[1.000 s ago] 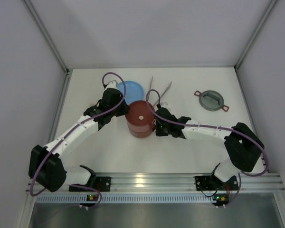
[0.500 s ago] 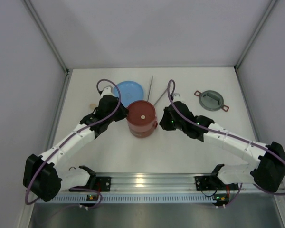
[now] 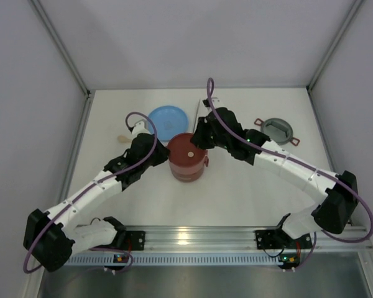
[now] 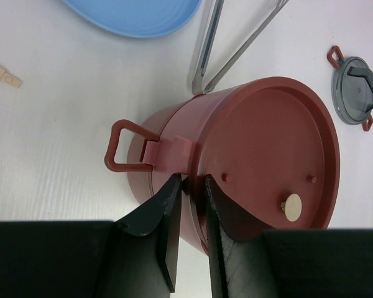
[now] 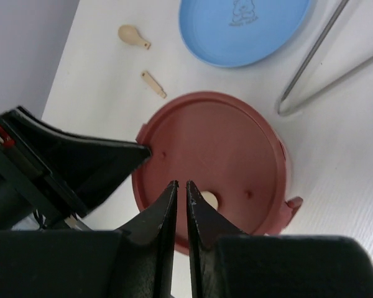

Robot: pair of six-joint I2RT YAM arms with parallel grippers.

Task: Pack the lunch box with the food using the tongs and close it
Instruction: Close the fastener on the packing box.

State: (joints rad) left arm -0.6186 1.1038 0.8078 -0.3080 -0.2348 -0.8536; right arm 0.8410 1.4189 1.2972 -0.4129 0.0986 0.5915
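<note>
Top external: right claw (image 5: 180, 184) swings over the lunch box (image 3: 186, 158)

Nearly pressed together and empty, it has left the box's side; the beige piece (image 5: 208, 200) on the maroon lid lies just below its tips. The left claw (image 4: 193, 180) stays pinching the rim. Packing looks unfinished. The tongs (image 5: 311, 53) lie beyond, on the white table (image 3: 236, 192), with grey walls (image 3: 205, 43) around.

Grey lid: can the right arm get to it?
Probably yes. The grey lid lies by itself close beside the right arm, with nothing on top, and the right hand is empty.
</note>
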